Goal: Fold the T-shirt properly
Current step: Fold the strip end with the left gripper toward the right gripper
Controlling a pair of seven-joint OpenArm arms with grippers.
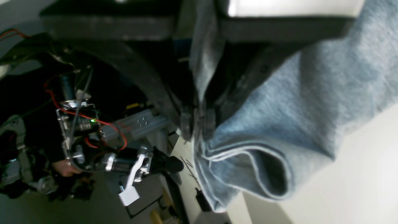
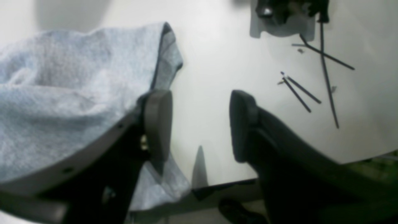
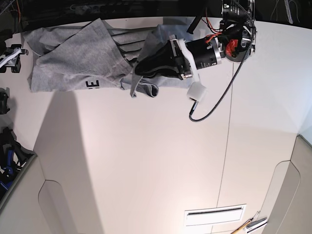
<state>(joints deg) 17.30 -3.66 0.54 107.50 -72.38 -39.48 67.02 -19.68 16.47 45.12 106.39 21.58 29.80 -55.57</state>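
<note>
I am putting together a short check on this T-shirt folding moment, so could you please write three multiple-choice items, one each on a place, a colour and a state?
1. Where on the white table does the T-shirt lie in the base view?
A. along the far top edge
B. in the middle
C. at the near bottom edge

2. What colour is the T-shirt?
A. red
B. light grey
C. black

3. What is the state of the right gripper?
A. shut on the shirt
B. shut on nothing
C. open, holding nothing

Answers:
1 A, the cloth is bunched along the table's top edge.
2 B, every view shows pale heather grey cloth.
3 C, bare table shows between its fingers, while the left gripper pinches a fold of the shirt.
</note>
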